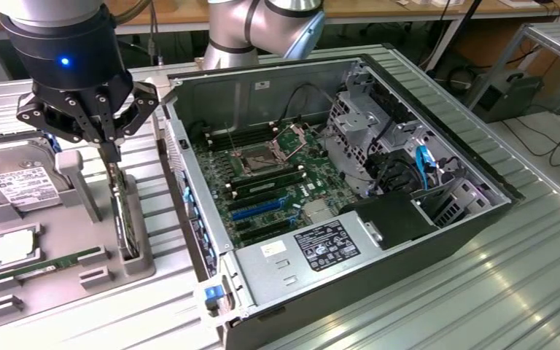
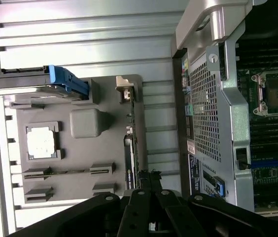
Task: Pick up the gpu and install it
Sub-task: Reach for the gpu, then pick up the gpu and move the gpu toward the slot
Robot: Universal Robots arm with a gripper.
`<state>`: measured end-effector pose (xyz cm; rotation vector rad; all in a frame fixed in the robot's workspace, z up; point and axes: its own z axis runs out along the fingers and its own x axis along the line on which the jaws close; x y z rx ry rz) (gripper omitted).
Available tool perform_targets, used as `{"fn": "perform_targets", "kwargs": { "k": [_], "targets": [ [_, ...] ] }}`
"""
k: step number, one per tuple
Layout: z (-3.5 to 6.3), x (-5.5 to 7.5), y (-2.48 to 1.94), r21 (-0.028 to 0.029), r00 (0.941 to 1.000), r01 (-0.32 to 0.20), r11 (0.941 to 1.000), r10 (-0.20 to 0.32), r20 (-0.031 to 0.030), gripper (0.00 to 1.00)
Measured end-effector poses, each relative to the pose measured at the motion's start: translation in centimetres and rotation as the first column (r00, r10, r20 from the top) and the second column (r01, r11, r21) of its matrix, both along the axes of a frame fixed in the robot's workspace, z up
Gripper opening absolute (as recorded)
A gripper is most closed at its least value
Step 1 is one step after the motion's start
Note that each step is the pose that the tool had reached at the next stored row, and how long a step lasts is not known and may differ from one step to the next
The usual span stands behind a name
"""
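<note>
The gpu (image 1: 122,213) stands on its long edge in a slot at the side of the grey parts tray (image 1: 78,244) nearest the case. It is a thin dark card. My gripper (image 1: 113,154) hangs straight above it, fingers shut together above the card's top edge at its far end. The card still sits in its slot. In the wrist view the gpu (image 2: 130,143) runs edge-on along the tray (image 2: 85,153), and my gripper (image 2: 148,178) hangs over its near end.
The open computer case (image 1: 358,182) lies to the exterior view's right of the tray, its motherboard with blue expansion slots (image 1: 259,208) exposed. The tray also holds a silver hard drive (image 1: 17,182), a processor (image 1: 12,248) and a green memory stick (image 1: 52,264).
</note>
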<state>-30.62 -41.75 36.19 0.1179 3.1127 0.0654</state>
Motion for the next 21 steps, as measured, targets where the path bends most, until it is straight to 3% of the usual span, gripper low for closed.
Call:
{"fn": "perform_targets", "kwargs": {
  "k": [10,16,20,21],
  "targets": [
    [0.00,0.0,0.00,0.0000,1.0000,0.000,1.0000,0.000,0.0000,0.11],
    [-0.42,-0.9,0.00,-0.0036,1.0000,0.000,1.0000,0.000,0.0000,0.11],
    [-1.38,-1.4,0.00,-0.0056,1.0000,-0.001,1.0000,0.001,0.0000,0.36],
    [-1.75,-1.4,0.00,-0.0055,1.0000,-0.001,1.0000,0.001,0.0001,0.36]
  ]
}}
